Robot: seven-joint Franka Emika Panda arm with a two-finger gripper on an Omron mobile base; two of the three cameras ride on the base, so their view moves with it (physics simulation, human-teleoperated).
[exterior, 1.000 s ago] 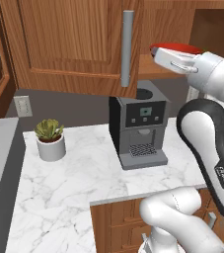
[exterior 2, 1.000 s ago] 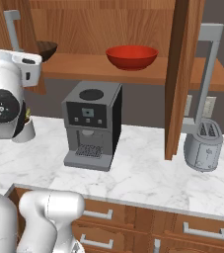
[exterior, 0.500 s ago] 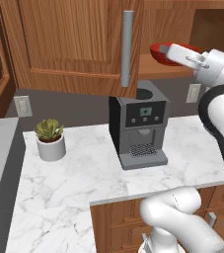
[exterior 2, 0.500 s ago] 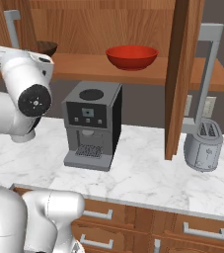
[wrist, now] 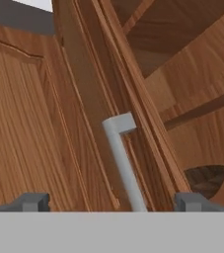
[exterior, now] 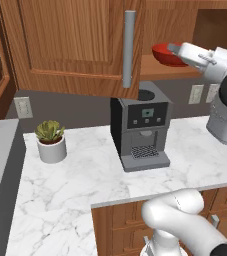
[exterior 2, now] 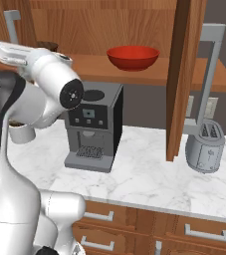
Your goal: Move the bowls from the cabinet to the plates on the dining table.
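Note:
The cabinet (exterior 2: 109, 20) stands open above the counter. On its shelf rests the glossy red bowl (exterior 2: 133, 56), whose rim (exterior: 166, 54) peeks out from behind my hand in the left base view. The dark brown bowl (wrist: 207, 179) lies further along the shelf, half hidden behind my arm in the right base view (exterior 2: 47, 46). My gripper (wrist: 113, 202) is open, its tips wide apart, facing the edge of the left door and its grey bar handle (wrist: 122, 163); nothing is held. The plates and the dining table are out of view.
A black coffee machine (exterior: 142, 127) stands on the marble counter (exterior: 75, 175) under the shelf. A potted plant (exterior: 50, 142) sits to its left, a toaster (exterior 2: 204, 152) to its right. The right door (exterior 2: 184, 74) juts out over the counter with its handle (exterior 2: 211, 74).
My elbow and forearm have swung to the right, while the hand stays up at shelf height in front of the left door. The bowls have not moved and the jaws remain wide.

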